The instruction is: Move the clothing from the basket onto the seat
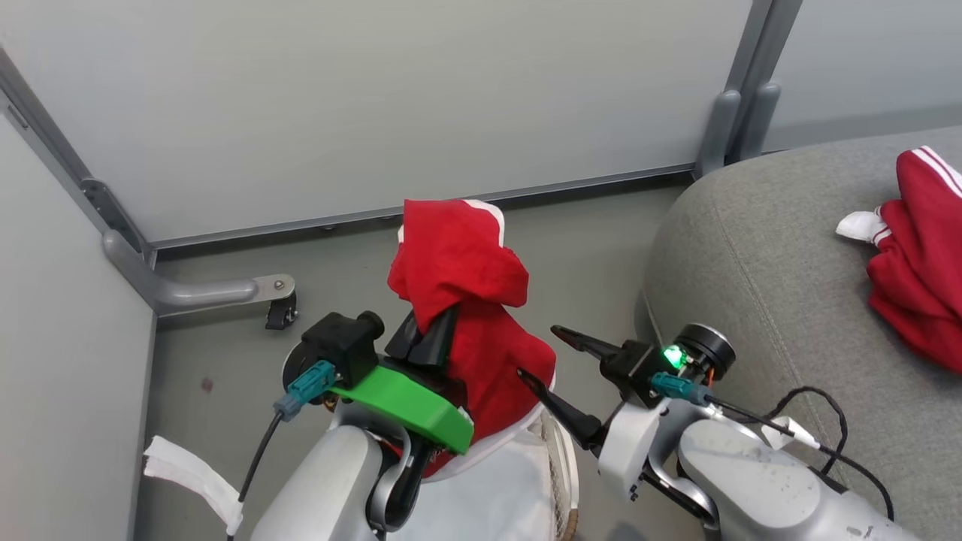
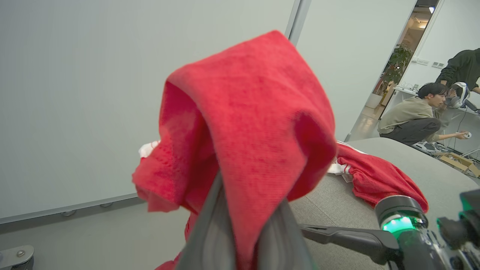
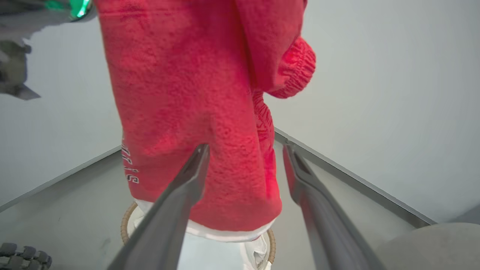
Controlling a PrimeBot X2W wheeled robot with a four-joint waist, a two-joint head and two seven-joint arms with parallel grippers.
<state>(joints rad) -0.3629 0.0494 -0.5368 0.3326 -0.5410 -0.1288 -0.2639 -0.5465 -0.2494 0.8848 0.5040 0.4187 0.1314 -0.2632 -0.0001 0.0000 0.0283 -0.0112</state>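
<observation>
My left gripper (image 1: pixel 434 336) is shut on a red garment (image 1: pixel 466 300) of the clothing and holds it up above the basket (image 1: pixel 565 469). The garment drapes over the fingers (image 2: pixel 215 225) and its white-edged hem hangs down to the white liner (image 1: pixel 496 488). Black lettering shows on its side (image 3: pixel 129 168). The right gripper (image 1: pixel 539 353) stands open just right of the hanging cloth, with its fingertips (image 3: pixel 202 150) close to the fabric (image 3: pixel 195 93) but not closed on it. A second red garment with white stripes (image 1: pixel 921 263) lies on the grey seat (image 1: pixel 751 263) at the right.
Pale wall panels close off the back and left. A metal frame foot with a caster (image 1: pixel 279 309) stands on the grey floor at the left. A white strip (image 1: pixel 188 469) lies at the lower left. A person (image 2: pixel 412 116) crouches in the room beyond the seat.
</observation>
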